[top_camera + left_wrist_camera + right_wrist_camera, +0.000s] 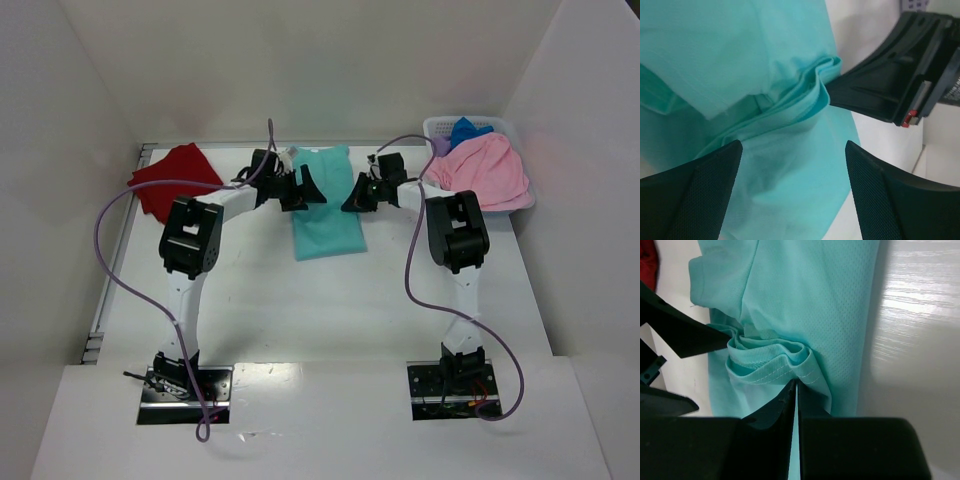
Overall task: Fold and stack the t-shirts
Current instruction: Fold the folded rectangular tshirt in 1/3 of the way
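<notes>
Nearest the arm bases the bench [330, 310] is bare. Past its middle, the teal t-shirt [325, 215] lies as a long narrow strip running toward the far edge, with both hands meeting over its far half.

The step in hand looks like the crosswise fold of this shirt. The right hand [796, 387] is closed, pinching a bunched hem on the shirt's right edge. The left hand [793, 150] is spread wide above the cloth and grips nothing. The next move probably calls for the left hand to close on its own side of the gather, so both can lift together.

In the far left corner sits the dark red t-shirt [172, 178], and in the far right corner the white basket [500, 124] holds pink [485, 170], blue [468, 130] and purple [440, 145] shirts.

Only the wrist views show the pinch and the stitched hem. Only the top view shows all the waiting shirts.
</notes>
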{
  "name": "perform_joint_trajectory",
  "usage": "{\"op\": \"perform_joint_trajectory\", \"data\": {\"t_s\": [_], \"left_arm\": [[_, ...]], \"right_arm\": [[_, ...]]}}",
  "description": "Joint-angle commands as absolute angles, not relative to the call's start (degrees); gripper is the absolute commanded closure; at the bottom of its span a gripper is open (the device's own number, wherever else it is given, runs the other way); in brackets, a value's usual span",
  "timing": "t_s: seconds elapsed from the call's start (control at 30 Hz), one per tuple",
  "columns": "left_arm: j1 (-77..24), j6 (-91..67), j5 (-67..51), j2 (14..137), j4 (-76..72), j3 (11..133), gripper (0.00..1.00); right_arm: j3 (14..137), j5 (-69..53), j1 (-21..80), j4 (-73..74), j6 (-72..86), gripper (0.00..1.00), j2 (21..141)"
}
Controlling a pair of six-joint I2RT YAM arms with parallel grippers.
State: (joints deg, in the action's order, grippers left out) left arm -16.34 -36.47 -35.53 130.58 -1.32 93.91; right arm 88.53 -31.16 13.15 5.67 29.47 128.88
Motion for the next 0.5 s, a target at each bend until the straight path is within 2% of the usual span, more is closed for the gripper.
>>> {"op": "perform_joint_trajectory", "data": {"t_s": [0.0, 0.47], "left_arm": [[-15.29, -36.91, -32.26, 132.28, -1.06, 96.15, 0.09], [-13.18, -35.16, -26.89, 131.14, 2.02, 96.15, 0.06]], "right_arm": [[90.88, -28.83, 13.54, 6.42, 27.16, 0.91, 129.55], [90.88, -23.39, 11.95, 7.65, 25.40, 0.91, 129.02]]}}
